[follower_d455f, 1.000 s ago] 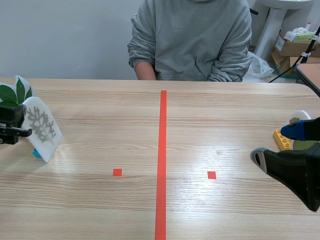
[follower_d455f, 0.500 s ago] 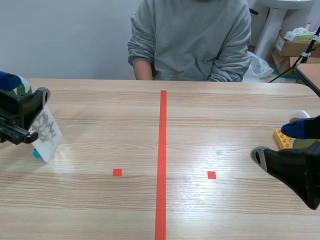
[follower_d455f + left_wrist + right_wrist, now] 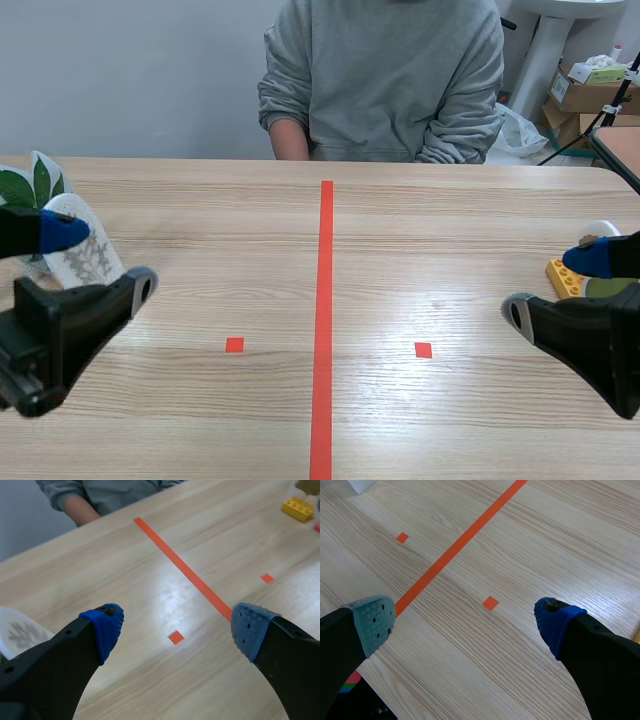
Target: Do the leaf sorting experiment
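Swinging away from the leaf cards is what the left gripper [image 3: 100, 258] has just done. A second ago it sat right up against them at the left edge of the tabletop [image 3: 420, 230]. Half a second ago it was lifted beside the white card with the grey leaf print [image 3: 92, 265]. Now it hangs nearer the front edge, fingers spread wide with nothing between them, so no card came along. Both cards look unmoved: the grey-print one stands near the left edge, with the green-leaf card [image 3: 25, 185] just behind it. The right gripper [image 3: 555, 288] hasn't budged. It's also splayed and empty, parked near the right edge just beside a yellow brick [image 3: 562, 282]. My read is that sorting hasn't really started, since nothing has gone toward the red tape line [image 3: 325, 300] or the little square marks. Could be a missed grab or just a reset, can't say which. A person [image 3: 385, 80] sits at the far edge, not reaching in.
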Robot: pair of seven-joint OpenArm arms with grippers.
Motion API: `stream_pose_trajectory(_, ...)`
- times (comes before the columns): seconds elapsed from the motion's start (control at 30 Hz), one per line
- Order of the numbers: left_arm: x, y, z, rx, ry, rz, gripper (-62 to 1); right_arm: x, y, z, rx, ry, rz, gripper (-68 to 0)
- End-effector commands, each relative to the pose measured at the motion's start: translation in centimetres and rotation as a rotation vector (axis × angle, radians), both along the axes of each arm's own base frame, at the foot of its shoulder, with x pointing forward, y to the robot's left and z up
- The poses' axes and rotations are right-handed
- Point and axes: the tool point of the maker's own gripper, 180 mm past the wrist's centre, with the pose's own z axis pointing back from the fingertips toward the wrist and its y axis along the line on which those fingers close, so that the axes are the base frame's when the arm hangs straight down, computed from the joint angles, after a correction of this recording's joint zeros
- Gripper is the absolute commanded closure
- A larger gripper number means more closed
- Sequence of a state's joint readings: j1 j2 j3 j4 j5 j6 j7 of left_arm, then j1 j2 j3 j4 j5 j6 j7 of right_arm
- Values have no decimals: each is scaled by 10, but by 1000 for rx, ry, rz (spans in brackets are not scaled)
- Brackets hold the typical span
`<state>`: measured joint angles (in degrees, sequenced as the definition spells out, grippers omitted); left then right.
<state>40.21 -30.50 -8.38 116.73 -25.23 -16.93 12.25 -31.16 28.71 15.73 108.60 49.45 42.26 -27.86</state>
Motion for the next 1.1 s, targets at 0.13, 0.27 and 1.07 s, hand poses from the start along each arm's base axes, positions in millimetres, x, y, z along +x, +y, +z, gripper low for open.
stream_pose_trajectory(0.13, -15, -3, -9, -26, 55, -12, -540, 4, 2, 10, 13, -35, 9, -569)
stream_pose_trajectory(0.27, -19, -3, -12, -30, 71, -11, -568, 4, 2, 10, 13, -35, 9, -569)
stream_pose_trajectory(1.07, -18, -3, -11, -35, 64, -11, -568, 3, 2, 9, 11, -32, 9, -569)
